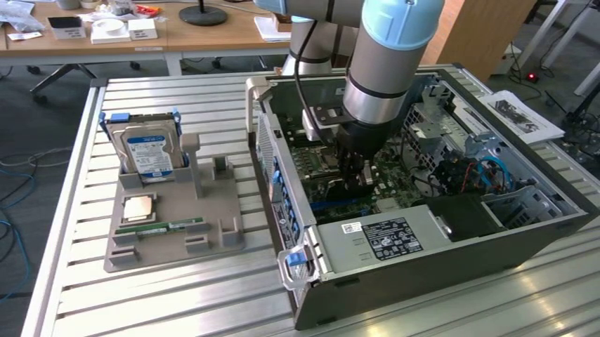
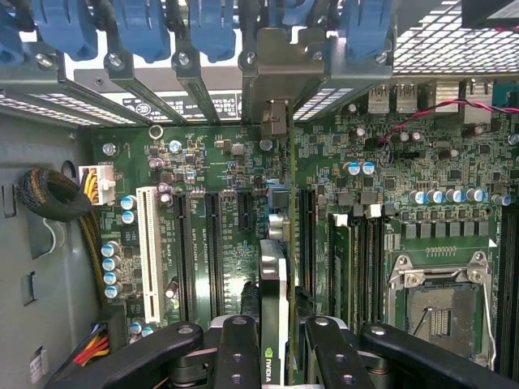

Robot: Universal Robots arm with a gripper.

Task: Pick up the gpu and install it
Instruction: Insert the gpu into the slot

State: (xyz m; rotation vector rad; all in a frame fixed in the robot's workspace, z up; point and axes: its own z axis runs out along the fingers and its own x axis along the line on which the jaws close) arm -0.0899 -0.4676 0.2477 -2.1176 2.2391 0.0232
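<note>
Squarely, gpu (image 2: pixel 274 279) betw. gripper (image 2: pixel 280 340) jaws

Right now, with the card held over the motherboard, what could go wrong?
1. The gpu sits edge-on in the gripper over several parallel slots that lie close together. A small sideways offset might press it into the wrong one, or onto the board beside it.
2. Its metal end is near the rear bracket frame. If the card comes down tilted, that end may catch there before the connector seats.
</note>
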